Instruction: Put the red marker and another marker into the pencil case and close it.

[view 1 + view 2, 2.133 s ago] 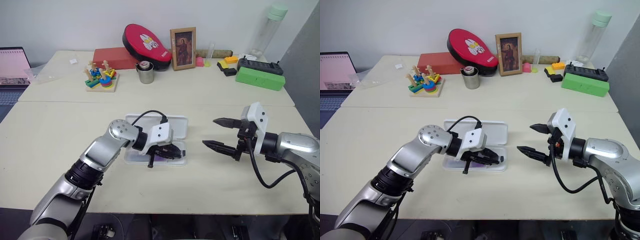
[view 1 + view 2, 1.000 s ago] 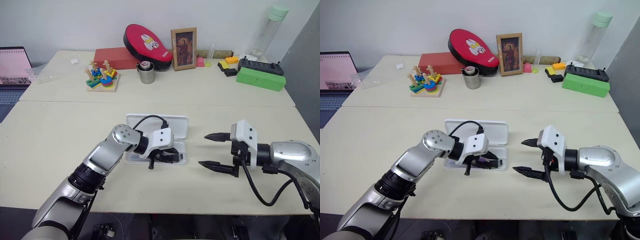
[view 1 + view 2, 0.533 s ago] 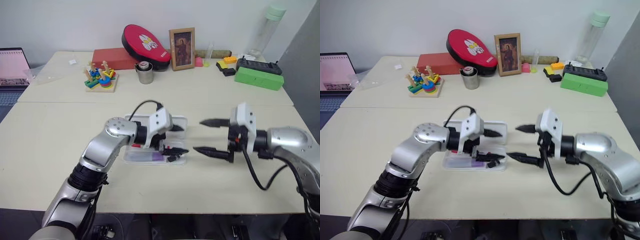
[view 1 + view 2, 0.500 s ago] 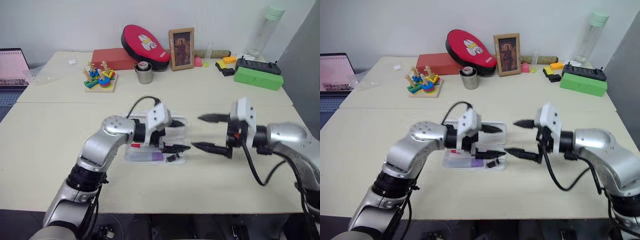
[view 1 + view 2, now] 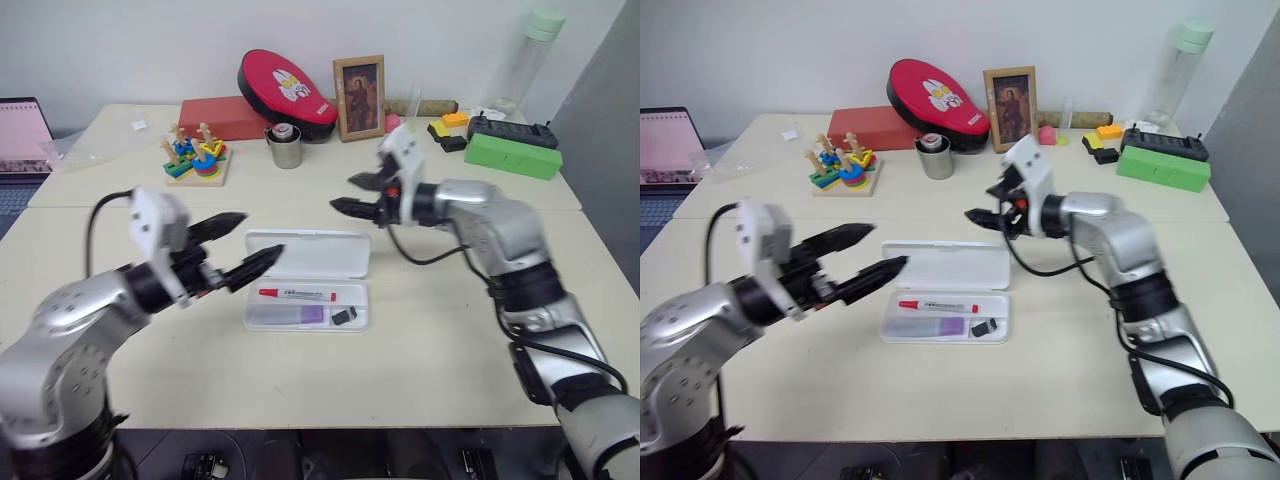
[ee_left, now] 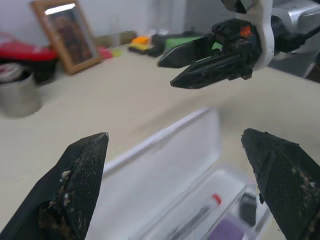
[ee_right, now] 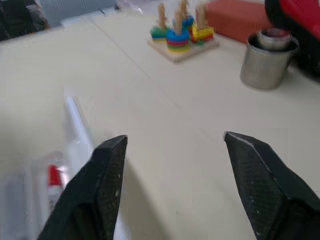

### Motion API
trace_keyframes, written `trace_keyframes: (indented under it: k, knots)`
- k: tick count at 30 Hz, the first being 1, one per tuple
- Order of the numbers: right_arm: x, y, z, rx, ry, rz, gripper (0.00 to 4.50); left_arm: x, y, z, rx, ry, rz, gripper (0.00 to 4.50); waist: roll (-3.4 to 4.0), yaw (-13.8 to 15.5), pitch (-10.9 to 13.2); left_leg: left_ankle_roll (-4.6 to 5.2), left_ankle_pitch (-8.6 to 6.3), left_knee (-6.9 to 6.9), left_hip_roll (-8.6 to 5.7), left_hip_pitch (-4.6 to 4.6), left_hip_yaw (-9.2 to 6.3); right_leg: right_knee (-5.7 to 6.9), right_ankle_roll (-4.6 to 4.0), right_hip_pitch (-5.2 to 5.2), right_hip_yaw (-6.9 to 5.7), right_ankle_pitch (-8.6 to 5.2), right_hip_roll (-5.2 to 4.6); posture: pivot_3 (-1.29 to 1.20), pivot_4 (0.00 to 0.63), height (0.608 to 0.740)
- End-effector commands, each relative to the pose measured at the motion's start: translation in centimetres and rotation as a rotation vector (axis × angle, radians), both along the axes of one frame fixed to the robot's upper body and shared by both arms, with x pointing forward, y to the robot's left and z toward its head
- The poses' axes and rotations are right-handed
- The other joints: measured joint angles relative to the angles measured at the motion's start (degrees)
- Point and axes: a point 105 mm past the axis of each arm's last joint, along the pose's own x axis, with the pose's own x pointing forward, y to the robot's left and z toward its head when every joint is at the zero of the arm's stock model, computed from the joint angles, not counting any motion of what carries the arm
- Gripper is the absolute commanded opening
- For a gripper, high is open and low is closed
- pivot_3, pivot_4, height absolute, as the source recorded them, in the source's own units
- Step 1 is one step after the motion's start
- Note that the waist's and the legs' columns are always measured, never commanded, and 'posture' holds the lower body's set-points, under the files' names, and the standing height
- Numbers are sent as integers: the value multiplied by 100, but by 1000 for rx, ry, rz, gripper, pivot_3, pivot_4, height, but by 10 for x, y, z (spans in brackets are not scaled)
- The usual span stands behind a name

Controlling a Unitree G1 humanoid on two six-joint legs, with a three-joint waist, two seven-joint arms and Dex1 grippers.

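Your pencil case (image 5: 310, 250) lies open in the middle of the near table (image 5: 450, 350), lid laid flat on the far side, tray toward you. In the tray, the red marker (image 5: 297, 294) lies lengthwise along the far edge, red cap pointing to nine o'clock. Just beside it on the near side sits the lavender marker (image 5: 298, 314), also lengthwise, and at three o'clock of that a small black object (image 5: 342, 316) rests in the tray's right end.

Your left gripper (image 5: 240, 245) hangs above the table at about nine o'clock of the case, fingers spread wide and empty, tips pointing toward the lid's left end without touching it. In the left wrist view the two fingertips (image 6: 80, 170) stand far apart, with the open case between them.

Your right gripper (image 5: 348, 193) hovers at roughly one o'clock of the case, past the lid's far right corner, pointing left. Its fingers are parted with nothing between them, clear of the lid.

On the far table: a wooden stacking toy (image 5: 196, 160) at eleven o'clock, a metal cup (image 5: 285, 147), a red oval pouch (image 5: 288, 84), a framed picture (image 5: 359, 97) at twelve, and a green box (image 5: 516, 156) at two o'clock.
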Motion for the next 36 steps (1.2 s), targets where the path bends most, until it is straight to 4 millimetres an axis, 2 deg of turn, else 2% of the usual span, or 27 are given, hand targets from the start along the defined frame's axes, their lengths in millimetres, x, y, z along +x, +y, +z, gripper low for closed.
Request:
trace_keyframes:
  k: [1,4,7,10,13,21,25,31,34,36]
  knots:
    - [9,9,9,-46,-81,-11,2022,-11,11,11,-34,-72,33,4500,1,42,0,0,0,0,0,0,0,0,0,0,0,0,0,0,150,740]
    - [7,13,3,-87,-86,14,1211,-17,16,11,-57,-67,43,4500,1,74,0,0,0,0,0,-1,0,1,0,-1,0,0,0,0,150,740]
    - [-4,18,-1,-113,-84,82,499,-20,19,9,-49,-50,46,4500,1,84,0,0,0,0,0,0,0,1,0,-2,0,0,0,0,150,740]
    - [-18,21,-2,-135,-89,168,42,-22,18,8,-43,-41,37,4500,2,85,1,0,0,0,0,0,0,2,-1,-2,0,0,0,0,150,740]
    - [-42,22,-6,-185,-109,280,42,-22,16,14,-60,-51,15,4500,1,107,1,-1,-1,-2,0,0,0,1,-1,-3,0,0,0,0,150,740]
    - [-79,23,-12,-259,-159,454,42,-26,7,17,-81,-27,-56,4500,1,116,1,-1,-1,-2,0,0,0,0,-1,-3,1,0,0,0,150,740]
    - [-99,21,-48,-366,-124,540,42,-31,3,8,-41,36,-99,4500,-1,117,-1,-1,-2,-2,1,0,1,-3,-1,-2,1,-1,0,0,150,740]
    - [-99,16,-95,-503,-57,525,42,-32,0,1,-7,77,-135,4500,-5,106,-6,-1,-2,-3,1,4,3,-1,-2,-3,5,-2,0,0,150,740]
    - [-97,16,-98,-497,-44,511,42,-31,-2,-1,2,88,-144,4500,-7,103,-9,-1,-2,-3,2,19,4,-1,-2,8,5,-3,0,0,150,740]
    - [-94,15,-88,-439,-40,486,42,-28,-2,-3,11,93,-136,4500,-9,103,-11,-1,-2,-4,2,30,4,0,-1,14,6,-5,0,0,150,740]
